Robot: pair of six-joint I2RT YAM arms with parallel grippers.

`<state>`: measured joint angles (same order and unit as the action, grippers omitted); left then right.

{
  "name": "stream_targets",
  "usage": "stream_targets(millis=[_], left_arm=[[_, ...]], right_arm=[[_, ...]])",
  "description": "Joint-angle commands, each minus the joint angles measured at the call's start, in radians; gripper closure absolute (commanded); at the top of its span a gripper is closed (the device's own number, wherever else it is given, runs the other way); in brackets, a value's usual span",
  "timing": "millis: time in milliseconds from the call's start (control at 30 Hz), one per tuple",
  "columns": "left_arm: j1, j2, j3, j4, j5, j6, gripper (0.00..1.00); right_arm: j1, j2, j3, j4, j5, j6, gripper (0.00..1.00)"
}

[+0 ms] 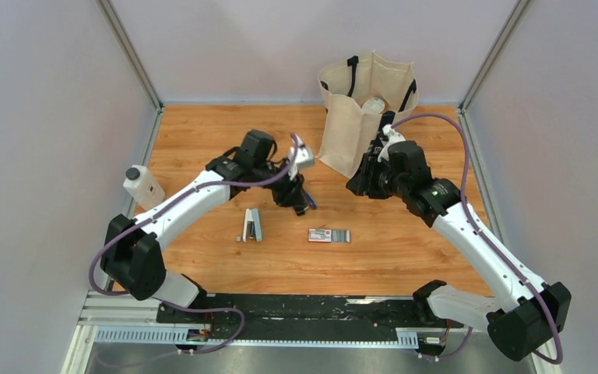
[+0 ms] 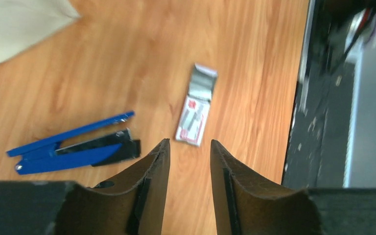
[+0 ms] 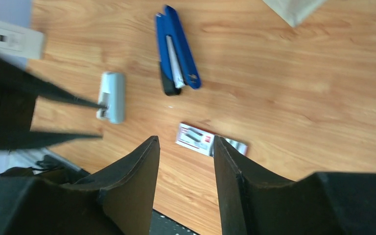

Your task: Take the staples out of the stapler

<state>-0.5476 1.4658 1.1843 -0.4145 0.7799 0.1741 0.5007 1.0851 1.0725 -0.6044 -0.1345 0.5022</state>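
The dark blue stapler [image 2: 73, 147] lies on the wooden table with its top arm swung open; a pale metal strip shows inside it in the right wrist view [image 3: 176, 49]. In the top view only a blue end of the stapler [image 1: 311, 205] shows under my left gripper [image 1: 296, 196]. The left gripper [image 2: 188, 144] is open and empty, above the stapler. My right gripper [image 1: 357, 187] is open and empty, raised to the right of the stapler, and its jaws [image 3: 186, 139] stand apart over bare wood.
A pale grey-blue stapler-like object [image 1: 251, 224] lies left of centre. A red-and-white box [image 1: 328, 235] lies in front of the stapler. A cream tote bag [image 1: 362, 109] stands at the back. A white bottle [image 1: 142, 185] stands at the left edge.
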Motion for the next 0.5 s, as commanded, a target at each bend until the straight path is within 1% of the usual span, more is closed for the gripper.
stream_targets(millis=[0,67,133,167,267,367,400,467], left_arm=[[-0.138,-0.016,-0.017,-0.291,-0.186,0.491,0.53],[-0.17,0.037,0.009,-0.314,-0.194,0.531,0.5],[-0.192,0.102,0.061,-0.348,-0.208,0.565,0.43],[-0.205,0.131,0.078,-0.362,-0.218,0.59,0.37],[-0.247,0.218,0.132,-0.368,-0.274,0.649,0.35],[-0.271,0.293,0.185,-0.386,-0.281,0.682,0.33],[-0.281,0.318,0.208,-0.401,-0.277,0.702,0.21],[-0.294,0.358,0.244,-0.421,-0.28,0.725,0.21]], right_arm=[[-0.004,0.021,-0.016,-0.008,0.111,-0.025,0.52],[-0.004,0.029,-0.019,-0.005,0.122,-0.028,0.53],[-0.005,0.033,-0.019,-0.018,0.133,-0.03,0.53],[-0.008,0.033,-0.019,-0.026,0.174,-0.027,0.53],[-0.028,0.021,-0.029,-0.043,0.181,-0.024,0.52],[-0.057,-0.011,-0.042,-0.051,0.179,-0.027,0.52],[-0.068,-0.022,-0.046,-0.054,0.174,-0.027,0.52],[-0.099,-0.036,-0.054,-0.055,0.161,-0.027,0.52]])
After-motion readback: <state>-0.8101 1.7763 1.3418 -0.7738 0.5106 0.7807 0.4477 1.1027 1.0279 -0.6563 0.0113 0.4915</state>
